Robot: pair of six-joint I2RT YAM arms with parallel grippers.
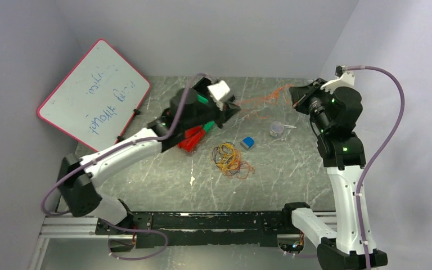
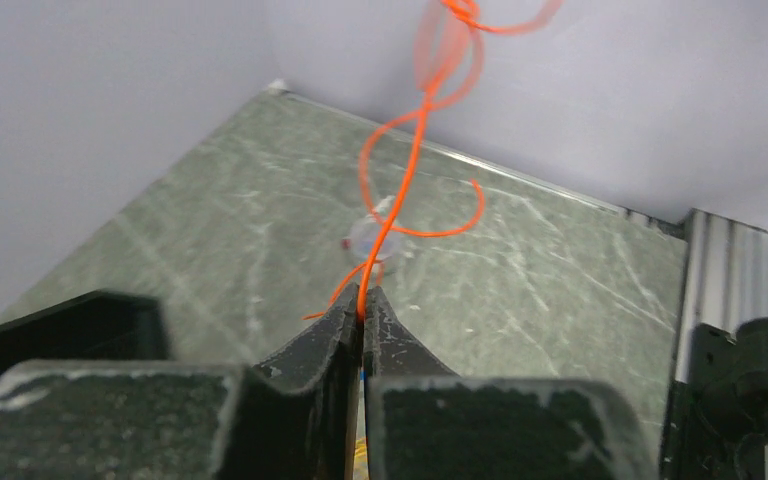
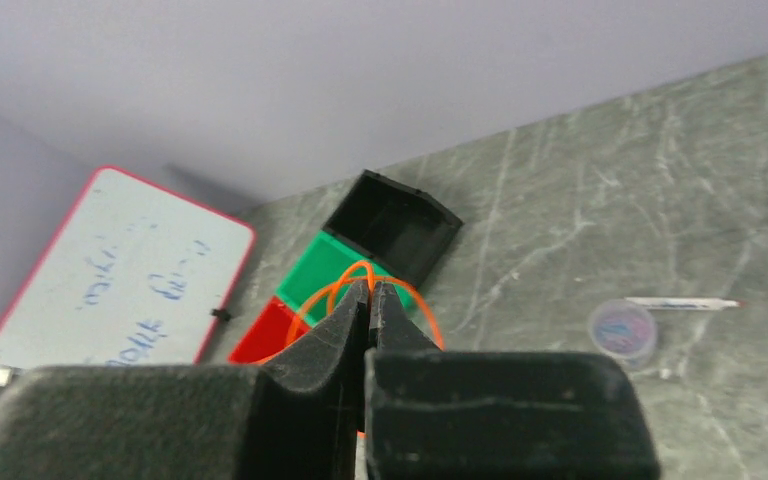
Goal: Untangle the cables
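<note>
One orange cable (image 1: pixel 261 100) hangs stretched in the air between my two grippers at the back of the table. My left gripper (image 1: pixel 237 106) is shut on its left end, and the left wrist view shows the orange cable (image 2: pixel 420 125) rising in loops from the pinched left gripper (image 2: pixel 363 302). My right gripper (image 1: pixel 291 91) is shut on the other end; in the right wrist view, loops of the orange cable (image 3: pixel 360 265) curl around the right gripper (image 3: pixel 370 287). A clump of yellow, orange, red and dark cables (image 1: pixel 230 159) lies on the table below.
Red (image 1: pixel 190 140) and green (image 3: pixel 310 277) bins and a black bin (image 3: pixel 392 225) sit under the left arm. A whiteboard (image 1: pixel 95 93) leans at the back left. A blue object (image 1: pixel 247 143), a small clear cup (image 1: pixel 277 129) and a pen (image 3: pixel 680 301) lie near the middle.
</note>
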